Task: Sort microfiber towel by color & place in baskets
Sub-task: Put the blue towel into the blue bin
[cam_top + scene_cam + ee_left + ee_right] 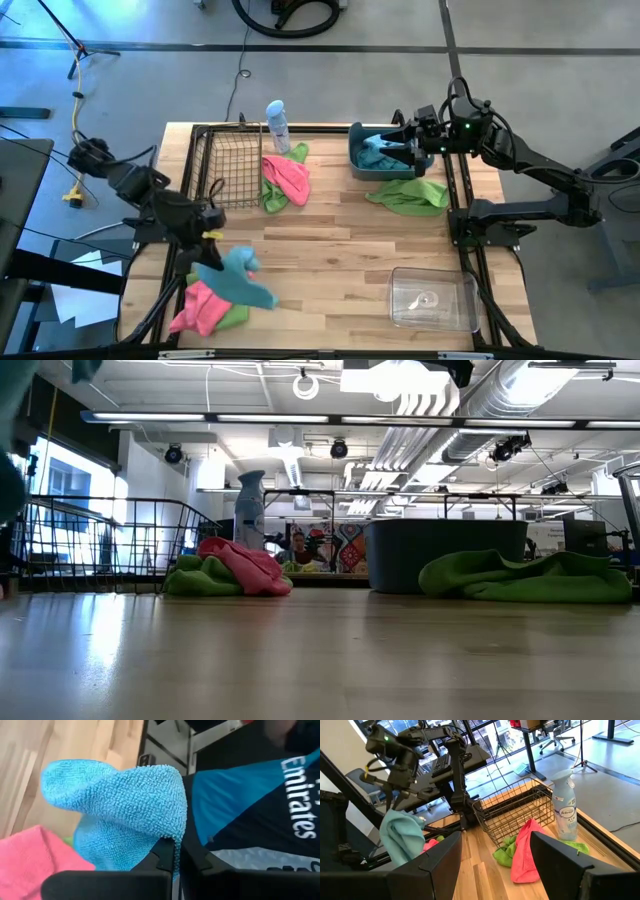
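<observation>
A: Left hand (212, 238) pinching a teal-blue towel (238, 277) by one corner, fingers (162, 856) pressed together on the hem. Cloth hangs from the fingers, over the pink towel (197, 306) and a green towel (233, 316) lying just below the hand.

B: Right hand?

A: Right hand (403, 138) parked over the grey-blue tub (358, 165), fingers spread, nothing held. One teal-blue cloth (378, 152) already sits in that tub under it.

B: So the carried one goes there, by my reading.

A: Likely. To do it well: lift until the tail clears the pile beneath, or the pink one may drag along. Carry across and away from the hand's present spot, and mind the right arm, which occupies the space over the tub. It should back off first.

B: Other cloths?

A: A pink cloth (287, 178) and a green one (273, 195) heaped beside the wire basket (225, 160), with a spray bottle (278, 124) just behind. A second green cloth (408, 196) lies against the tub, on the bench. Clear box (432, 298) well apart from both hands, seemingly no cloth in it.

B: Surface?

A: Pale wood-plank bench (340, 240) in a black frame. Open workshop beyond: exposed ducts, strip lights, cables on the floor. A person in a dark and blue jersey (260, 805) stands close behind the left arm.
</observation>
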